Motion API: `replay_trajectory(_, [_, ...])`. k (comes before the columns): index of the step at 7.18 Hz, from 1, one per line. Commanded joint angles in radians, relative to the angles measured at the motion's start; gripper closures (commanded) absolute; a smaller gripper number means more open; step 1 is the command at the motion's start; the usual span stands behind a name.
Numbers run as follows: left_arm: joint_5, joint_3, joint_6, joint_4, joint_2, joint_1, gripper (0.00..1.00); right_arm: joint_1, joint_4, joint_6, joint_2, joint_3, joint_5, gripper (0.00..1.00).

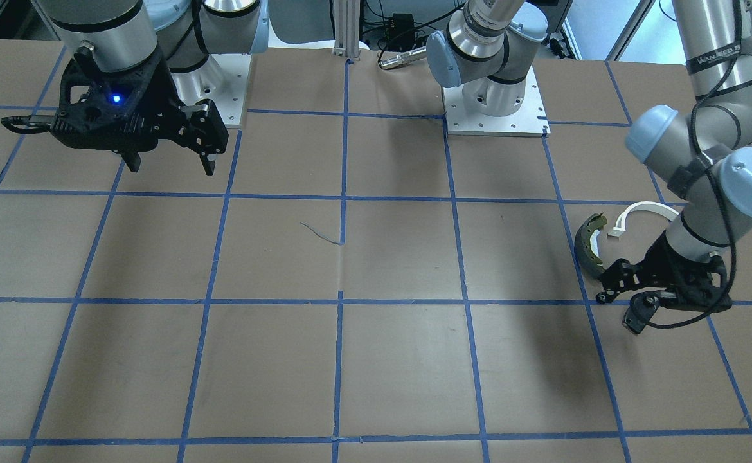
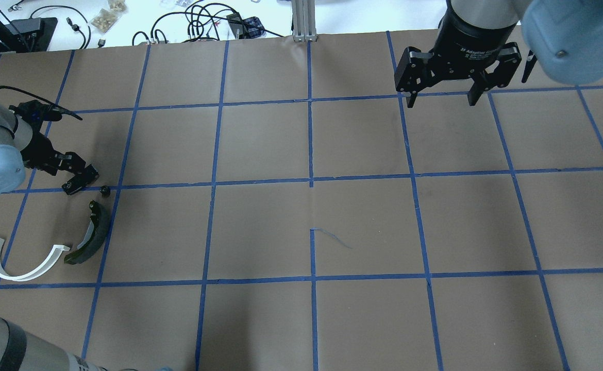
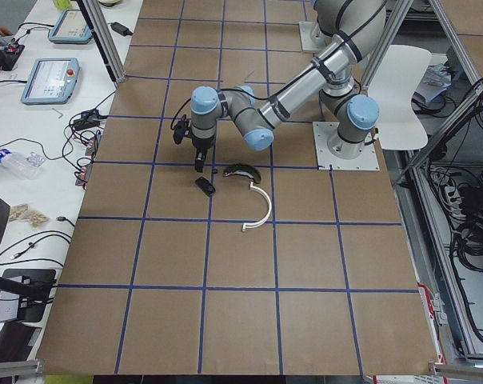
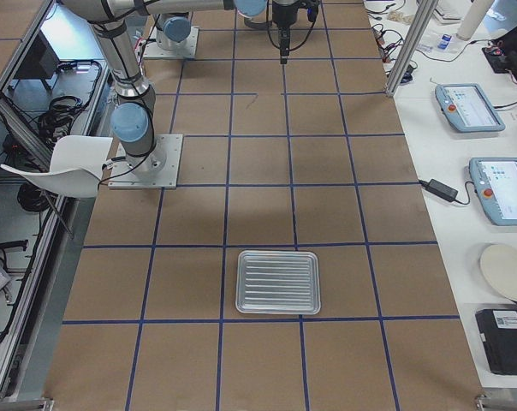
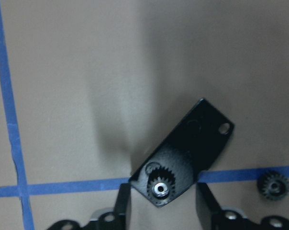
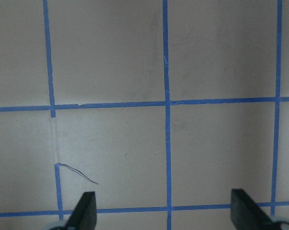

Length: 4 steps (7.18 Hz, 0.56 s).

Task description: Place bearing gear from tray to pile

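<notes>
At nine o'clock on the brown paper-covered worktop (image 2: 260, 144), the left tool (image 2: 81, 181) stands wide open, gripping nothing, hovering well above the small black toothed bearing gear (image 5: 160, 184) that lies on the flat black plate (image 5: 202, 134). A skewed lift could clip that plate and roll the gear off; at one o'clock the right tool (image 2: 440, 103) gapes empty.

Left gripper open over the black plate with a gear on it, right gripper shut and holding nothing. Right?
One thing is wrong: the right gripper is open, not shut. The overhead and right wrist views show its fingers wide apart. The rest stands: it holds nothing, and the left gripper is open over the black plate with a gear on it.
</notes>
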Motion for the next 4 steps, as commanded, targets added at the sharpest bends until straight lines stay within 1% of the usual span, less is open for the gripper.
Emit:
replay_trajectory(1, [0.048,0.181,-0.268,-0.278,0.057,-0.285,0.00,0.001,-0.001,0.001,0.000,0.008,0.001,0.00])
replay_trajectory(2, [0.051,0.319,-0.365,-0.480,0.059,-0.388,0.00,0.001,-0.001,0.001,0.000,0.008,0.001,0.00])
replay_trajectory(3, [0.042,0.438,-0.380,-0.649,0.054,-0.440,0.00,0.001,-0.001,0.001,0.000,0.008,0.001,0.00])
replay_trajectory(4, [0.041,0.534,-0.381,-0.771,0.054,-0.454,0.00,0.000,-0.001,0.001,0.000,0.008,0.001,0.00])
